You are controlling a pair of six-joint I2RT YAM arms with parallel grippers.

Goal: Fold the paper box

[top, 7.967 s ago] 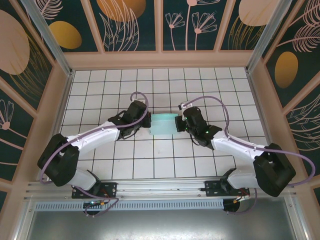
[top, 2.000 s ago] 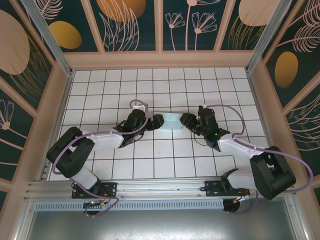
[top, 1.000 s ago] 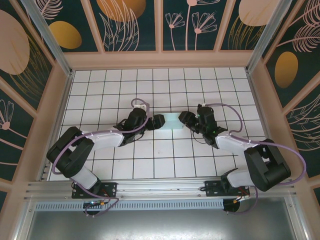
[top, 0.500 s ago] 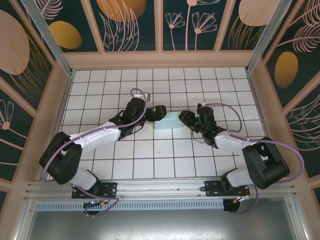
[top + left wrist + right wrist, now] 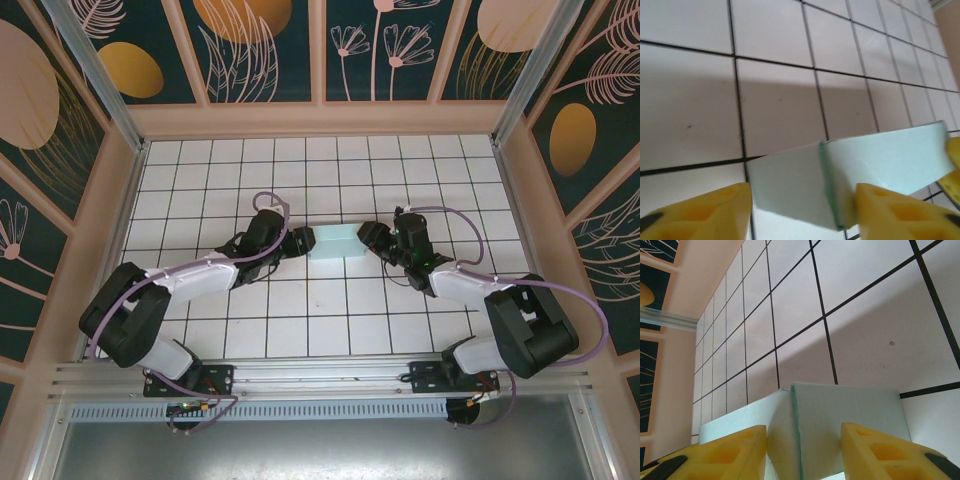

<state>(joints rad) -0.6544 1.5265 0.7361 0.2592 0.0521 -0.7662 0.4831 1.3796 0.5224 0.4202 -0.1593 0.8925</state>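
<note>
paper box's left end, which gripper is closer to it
Left. The left gripper is right at that end of the paper box, straddling a corner; the right gripper is at the opposite, right end.

This is a robot lab cell. Two arms are bolted to an aluminium rail at a white tiled table, enclosed by framed panels printed with plants.

No lettering, number, label or brand mark can be read. The paper box is plain mint-green card, the tabletop is white tile with dark grid lines, and the wall panels carry drawn leaves, flowers and round discs, without words.
</note>
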